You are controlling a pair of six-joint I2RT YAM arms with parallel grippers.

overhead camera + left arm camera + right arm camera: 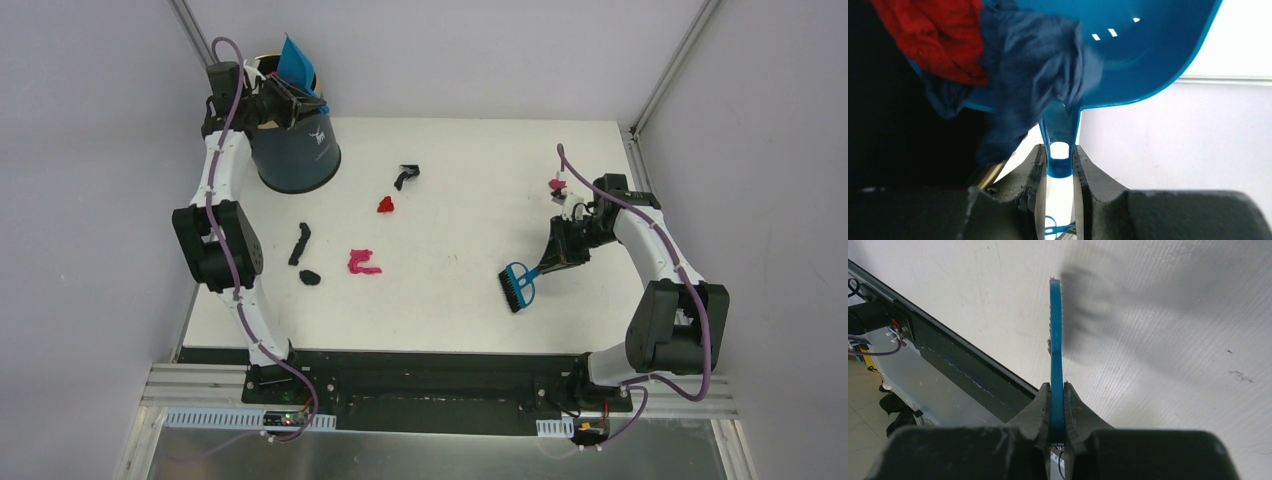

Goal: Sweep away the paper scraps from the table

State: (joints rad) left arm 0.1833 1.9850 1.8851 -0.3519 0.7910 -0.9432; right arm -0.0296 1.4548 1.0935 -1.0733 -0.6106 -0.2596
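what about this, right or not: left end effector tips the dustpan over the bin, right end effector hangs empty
Not empty: the right end effector is shut on the blue brush handle, as the right wrist view shows. The left end effector does tip the dustpan over the bin.

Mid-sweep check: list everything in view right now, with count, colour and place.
paper scraps: six, black, red and magenta, loose on the table; more, red and dark blue, in the dustpan
dustpan: one, blue, tipped over the bin
bin: one, dark blue, table's far left corner
hand brush: one, blue with black bristles, right side
table: one, white
left fingers: shut on the dustpan's handle
right fingers: shut on the brush's handle
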